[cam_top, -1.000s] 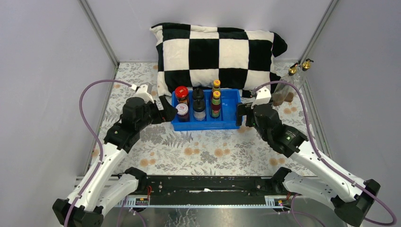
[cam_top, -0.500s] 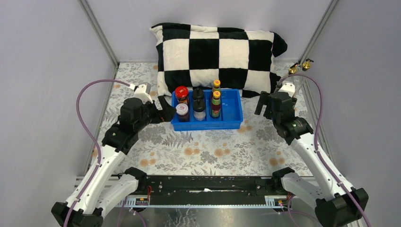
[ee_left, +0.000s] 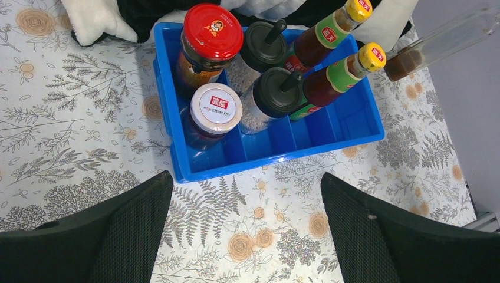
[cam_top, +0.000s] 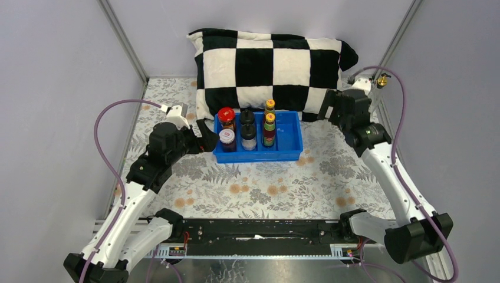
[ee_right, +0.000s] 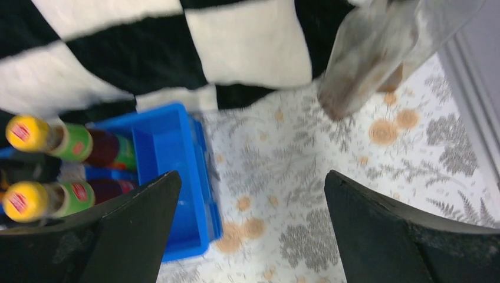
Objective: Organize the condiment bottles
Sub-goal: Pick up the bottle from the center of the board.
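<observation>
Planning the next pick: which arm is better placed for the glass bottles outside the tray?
Right. The right gripper, open, faces the two glass bottles; the left gripper is left of the blue tray.

Pale lilac walls [cam_top: 53, 88]; floral-print tabletop [cam_top: 265, 188] (ferns, orange blooms); checkered pillow [cam_top: 271, 59] at back

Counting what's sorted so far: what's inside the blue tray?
Six: red-lidded jar, white-lidded jar, two black-capped jars, two yellow-capped sauce bottles. The tray's right compartment shows bare floor. Floor beneath the containers is covered.
</observation>
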You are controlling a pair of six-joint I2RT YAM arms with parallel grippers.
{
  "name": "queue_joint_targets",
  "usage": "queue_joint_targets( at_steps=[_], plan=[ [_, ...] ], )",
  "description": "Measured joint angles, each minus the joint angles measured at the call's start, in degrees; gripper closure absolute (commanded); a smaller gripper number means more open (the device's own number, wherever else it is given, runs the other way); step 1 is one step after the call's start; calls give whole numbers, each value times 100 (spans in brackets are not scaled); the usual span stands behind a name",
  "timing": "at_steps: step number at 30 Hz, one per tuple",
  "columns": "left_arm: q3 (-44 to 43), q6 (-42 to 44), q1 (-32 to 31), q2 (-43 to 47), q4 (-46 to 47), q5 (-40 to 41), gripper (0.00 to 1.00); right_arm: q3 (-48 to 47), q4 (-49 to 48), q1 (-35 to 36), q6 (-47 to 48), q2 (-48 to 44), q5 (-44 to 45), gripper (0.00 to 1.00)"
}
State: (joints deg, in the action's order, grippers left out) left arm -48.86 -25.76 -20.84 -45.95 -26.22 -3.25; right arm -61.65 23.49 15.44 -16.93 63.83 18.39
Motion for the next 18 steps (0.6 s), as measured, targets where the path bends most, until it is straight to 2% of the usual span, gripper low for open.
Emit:
queue_joint_targets(
  at_steps=[6,18],
  plan=[
    [0,28,0,28,-4,24,1,-874,-22,-57,50,308,160,2],
    [0,48,0,31,-9,66,1,-776,116,-225,35,417,616,0]
  ],
)
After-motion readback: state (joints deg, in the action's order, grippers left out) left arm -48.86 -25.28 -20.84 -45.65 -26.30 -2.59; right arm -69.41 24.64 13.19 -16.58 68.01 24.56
